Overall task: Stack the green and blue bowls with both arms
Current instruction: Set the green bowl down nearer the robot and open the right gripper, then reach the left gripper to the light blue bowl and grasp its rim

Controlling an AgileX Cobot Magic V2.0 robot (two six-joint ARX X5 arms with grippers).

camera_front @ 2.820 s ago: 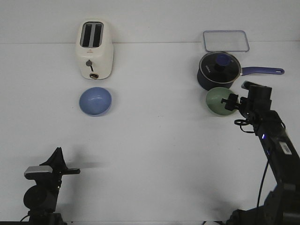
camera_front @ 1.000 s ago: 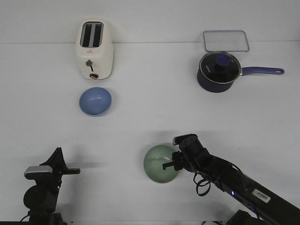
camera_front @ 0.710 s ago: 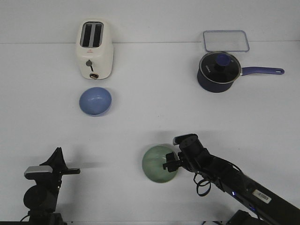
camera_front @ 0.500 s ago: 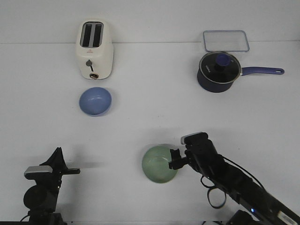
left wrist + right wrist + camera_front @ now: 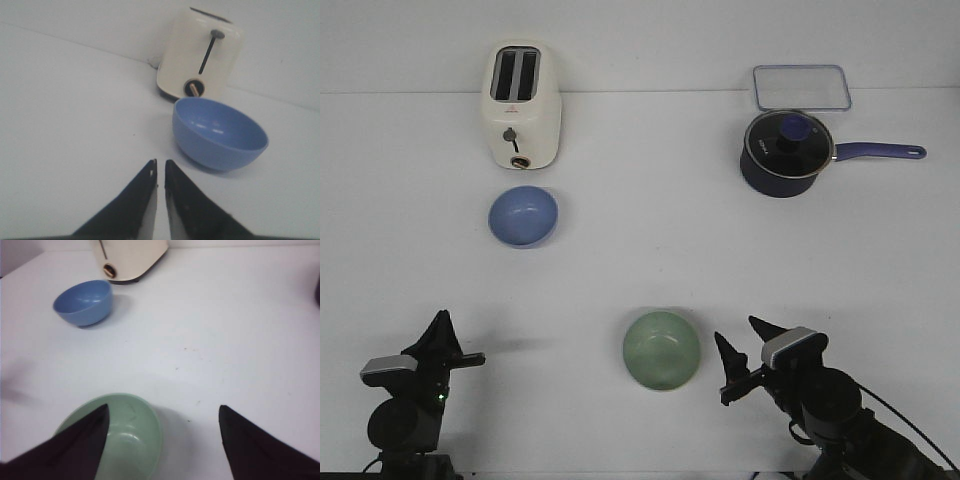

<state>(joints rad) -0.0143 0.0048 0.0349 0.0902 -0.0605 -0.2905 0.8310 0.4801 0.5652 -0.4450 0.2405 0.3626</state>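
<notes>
The pale green bowl stands upright on the white table near the front middle; it also shows in the right wrist view. My right gripper is open and empty, just right of the green bowl and apart from it. The blue bowl stands at the left in front of the toaster; it shows in the left wrist view and the right wrist view. My left gripper is shut and empty at the front left, well short of the blue bowl.
A cream toaster stands at the back left, right behind the blue bowl. A dark navy lidded saucepan with a long handle and a clear flat container stand at the back right.
My right gripper has let go of the green bowl, opened wide and drawn back toward the front right. The green bowl stays on the table. The left arm has shifted slightly.
</notes>
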